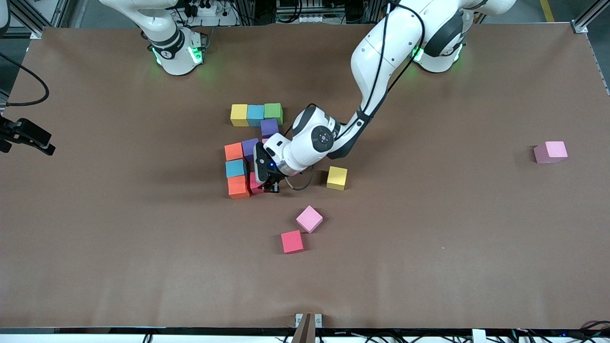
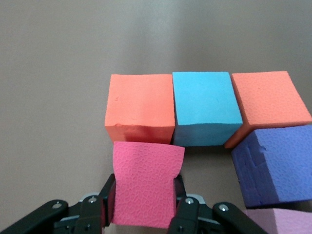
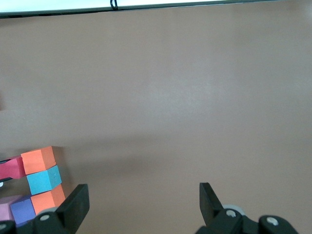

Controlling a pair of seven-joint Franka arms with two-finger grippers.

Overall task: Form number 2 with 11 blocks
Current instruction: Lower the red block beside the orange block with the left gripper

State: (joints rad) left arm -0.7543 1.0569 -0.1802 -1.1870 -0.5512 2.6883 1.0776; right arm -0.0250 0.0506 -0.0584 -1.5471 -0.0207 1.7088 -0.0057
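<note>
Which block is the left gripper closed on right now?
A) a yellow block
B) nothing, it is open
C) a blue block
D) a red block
D: the left gripper pinches the red block between its fingers, beside the orange block at the figure's bottom row.

Brown matte covering lying flat across the table (image 1: 476,247), aluminium frame posts (image 1: 586,19) standing at its corners, black cables (image 1: 28,81) trailing along the edges

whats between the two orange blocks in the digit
A single light blue block sits between the two orange blocks, touching both; the left wrist view shows it best, the front view confirms.
</note>
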